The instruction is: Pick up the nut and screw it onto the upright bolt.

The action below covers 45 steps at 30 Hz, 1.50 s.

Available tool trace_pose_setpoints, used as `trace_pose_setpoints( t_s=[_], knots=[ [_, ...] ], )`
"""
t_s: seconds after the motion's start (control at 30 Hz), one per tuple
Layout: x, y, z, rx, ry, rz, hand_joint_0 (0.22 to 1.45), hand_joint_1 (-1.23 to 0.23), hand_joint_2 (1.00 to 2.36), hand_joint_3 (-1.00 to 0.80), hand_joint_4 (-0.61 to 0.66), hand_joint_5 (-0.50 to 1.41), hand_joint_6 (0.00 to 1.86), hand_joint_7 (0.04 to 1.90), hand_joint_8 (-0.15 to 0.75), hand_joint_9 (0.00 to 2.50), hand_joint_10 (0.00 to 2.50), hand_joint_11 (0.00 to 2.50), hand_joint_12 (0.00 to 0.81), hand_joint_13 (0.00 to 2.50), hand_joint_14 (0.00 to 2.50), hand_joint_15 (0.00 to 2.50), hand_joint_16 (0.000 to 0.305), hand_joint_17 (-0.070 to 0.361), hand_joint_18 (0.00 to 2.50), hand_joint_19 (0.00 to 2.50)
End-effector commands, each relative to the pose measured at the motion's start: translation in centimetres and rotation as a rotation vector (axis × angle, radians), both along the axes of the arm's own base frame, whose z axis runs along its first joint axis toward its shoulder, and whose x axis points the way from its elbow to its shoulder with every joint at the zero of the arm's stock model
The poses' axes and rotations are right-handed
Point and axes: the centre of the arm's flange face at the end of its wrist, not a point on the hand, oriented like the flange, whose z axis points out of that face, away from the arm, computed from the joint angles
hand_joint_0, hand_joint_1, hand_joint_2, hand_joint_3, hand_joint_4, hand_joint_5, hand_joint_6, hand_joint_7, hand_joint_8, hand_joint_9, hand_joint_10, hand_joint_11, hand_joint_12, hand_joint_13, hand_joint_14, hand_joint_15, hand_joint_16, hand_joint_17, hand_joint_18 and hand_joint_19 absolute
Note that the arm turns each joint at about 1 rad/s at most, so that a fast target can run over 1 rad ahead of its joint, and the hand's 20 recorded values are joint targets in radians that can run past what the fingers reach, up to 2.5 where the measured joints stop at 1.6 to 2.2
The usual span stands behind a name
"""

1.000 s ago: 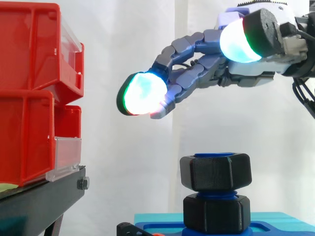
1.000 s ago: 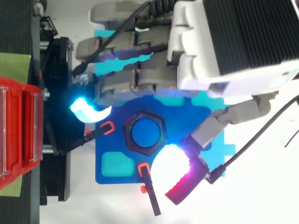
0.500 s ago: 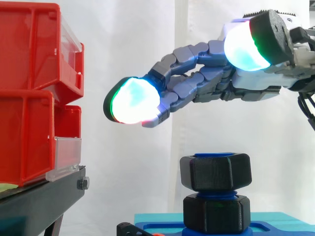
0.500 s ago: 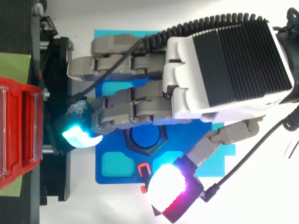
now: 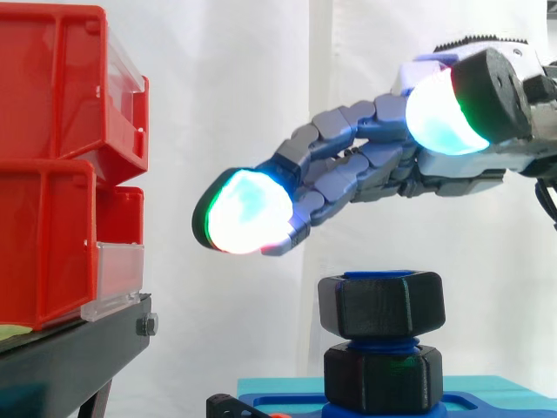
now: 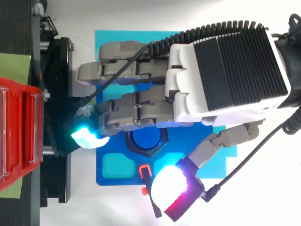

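At the left of your side view, two red bins [image 5: 52, 165] stack on a black stand [image 5: 74, 353], the lower with a clear front flap [image 5: 117, 277]. Behind hangs a white curtain [image 5: 226, 87]. From above you see a blue plate [image 6: 106, 179] on a teal mat [image 6: 113, 36], and green sheet [image 6: 14, 66] under the bins.

We see the robot hand [image 5: 365, 164] coming in from the right, its fingers stretched out and holding nothing, apart from the black nut [image 5: 381, 305] below. That nut sits atop the blue bolt [image 5: 383, 345]. Red bins [image 5: 52, 157] stand at the left.
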Motion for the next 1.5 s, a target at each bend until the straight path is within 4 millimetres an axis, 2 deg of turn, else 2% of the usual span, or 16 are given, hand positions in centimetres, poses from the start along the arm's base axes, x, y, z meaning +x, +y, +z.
trace_pose_setpoints(
  t_s=[0.0, 0.07, 0.6, 1.47],
  knots=[
    [-0.31, -0.01, -1.07, 0.0, 0.007, 0.001, 0.43, -0.2, 1.0, -0.5, 0.15, -0.2, 0.5, 0.6, 0.167, 0.21, 0.0, 0.0, 0.301, 0.0, 0.0, 0.0, 0.043, 0.098, 0.0, 0.0],
    [-0.29, -0.02, -1.52, 0.004, 0.002, 0.0, 0.43, -0.2, 1.0, -0.5, 0.16, -0.19, 0.5, 0.61, 0.17, 0.22, 0.0, 0.0, 0.301, 0.0, 0.0, 0.0, 0.043, 0.097, 0.0, 0.0],
    [-0.28, 0.0, -1.46, 0.007, -0.005, 0.001, 0.44, -0.24, 1.0, -0.5, 0.21, -0.16, 0.5, 0.78, 0.212, 0.31, 0.0, 0.0, 0.3, 0.0, 0.0, 0.0, 0.04, 0.089, 0.0, 0.0],
    [-0.54, -0.29, -1.69, 0.005, 0.019, -0.006, 0.47, -0.32, 1.0, -0.5, 0.24, -0.15, 0.5, 0.8, 0.221, 0.39, 0.0, 0.0, 0.291, 0.11, 0.0, 0.0, 0.034, 0.076, 0.0, 0.0]
  ],
)
